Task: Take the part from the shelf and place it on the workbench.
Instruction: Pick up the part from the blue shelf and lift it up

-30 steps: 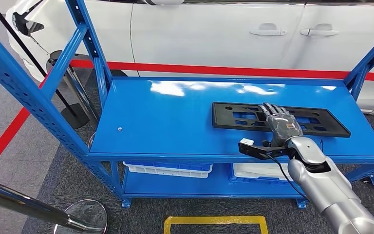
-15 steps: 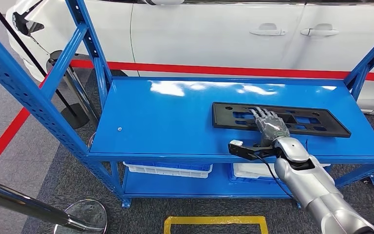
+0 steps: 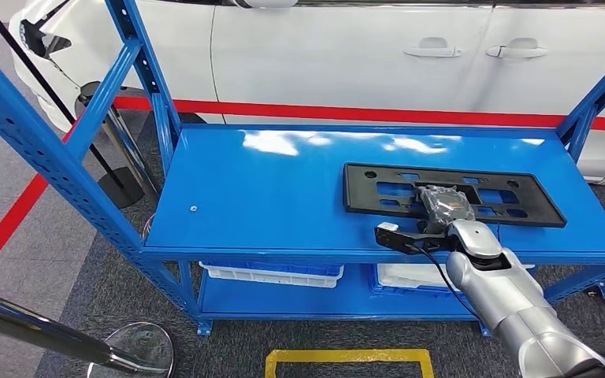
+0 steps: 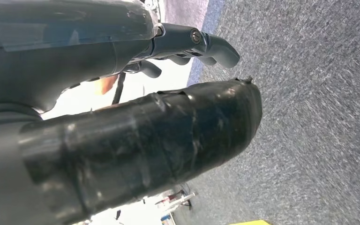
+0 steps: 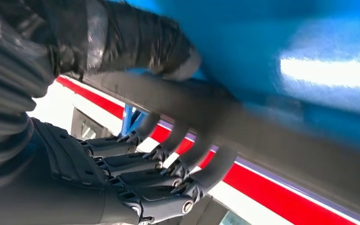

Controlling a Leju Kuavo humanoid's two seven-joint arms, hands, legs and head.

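The part is a flat black plate (image 3: 504, 197) with cut-outs, lying on the right half of the blue shelf top (image 3: 283, 197). My right hand (image 3: 443, 206) sits over its near edge left of the middle, fingers curled down onto it. In the right wrist view the thumb (image 5: 136, 42) lies on one face of the black plate (image 5: 262, 126) and the fingers (image 5: 168, 173) wrap the other, so the hand grips its edge. In the left wrist view my left hand (image 4: 122, 117) hangs over grey carpet, fingers apart and holding nothing.
A white car (image 3: 362, 55) stands close behind the shelf. Blue uprights (image 3: 47, 150) frame the left side, another rises at the far right (image 3: 599, 94). White bins (image 3: 272, 273) sit on the lower shelf. A chrome stanchion base (image 3: 138, 346) and a yellow floor mark (image 3: 347, 358) lie in front.
My right hand's fingers, stretched flat over the plate a second ago, have curled in and closed on its near edge. The hand moved down slightly. The plate has stayed in place.
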